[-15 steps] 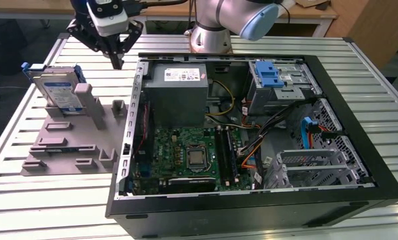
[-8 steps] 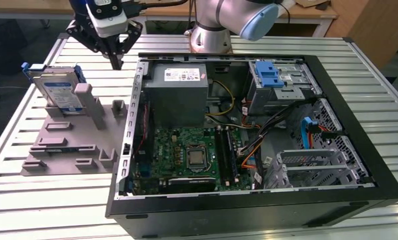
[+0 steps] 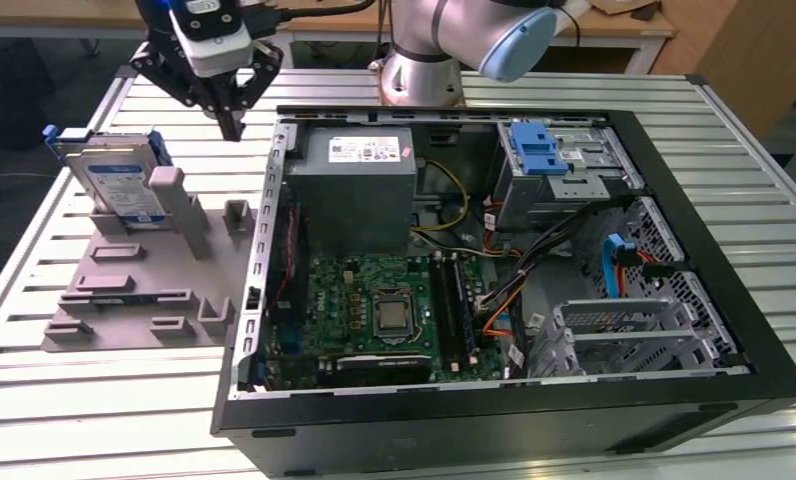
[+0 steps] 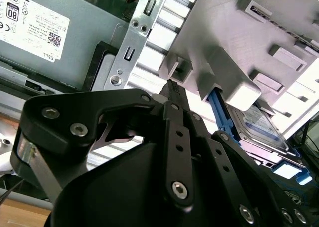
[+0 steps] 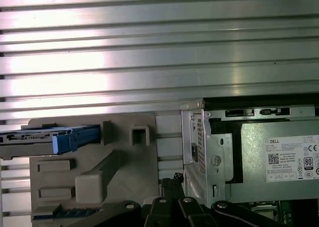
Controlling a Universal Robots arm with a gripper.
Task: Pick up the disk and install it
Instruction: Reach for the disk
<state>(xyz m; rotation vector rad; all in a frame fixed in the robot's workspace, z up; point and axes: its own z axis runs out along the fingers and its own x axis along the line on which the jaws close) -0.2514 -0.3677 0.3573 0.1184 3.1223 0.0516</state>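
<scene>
The disk [image 3: 114, 180], a silver drive with a white-and-blue label in a blue bracket, stands on edge in the grey holder [image 3: 142, 300] at the exterior view's left. My gripper [image 3: 229, 127] hangs above the table between the disk and the open computer case [image 3: 665, 180], a little to the disk's right, fingers shut to a point with nothing in them. In the second wrist view the shut fingertips [image 4: 172, 87] point at the holder's edge, and the disk [image 4: 259, 127] lies beyond. The first wrist view has the disk [image 5: 35, 137] edge-on, off to one side of the gripper [image 5: 172, 179].
A grey power-supply box [image 3: 358, 185] sits in the case's back left corner beside the gripper. A blue latch on a metal cage [image 3: 542, 150] is at the back right, the motherboard [image 3: 385, 310] in the middle, a wire drive cage [image 3: 632, 330] at front right. The arm's base [image 3: 418, 70] stands behind the case.
</scene>
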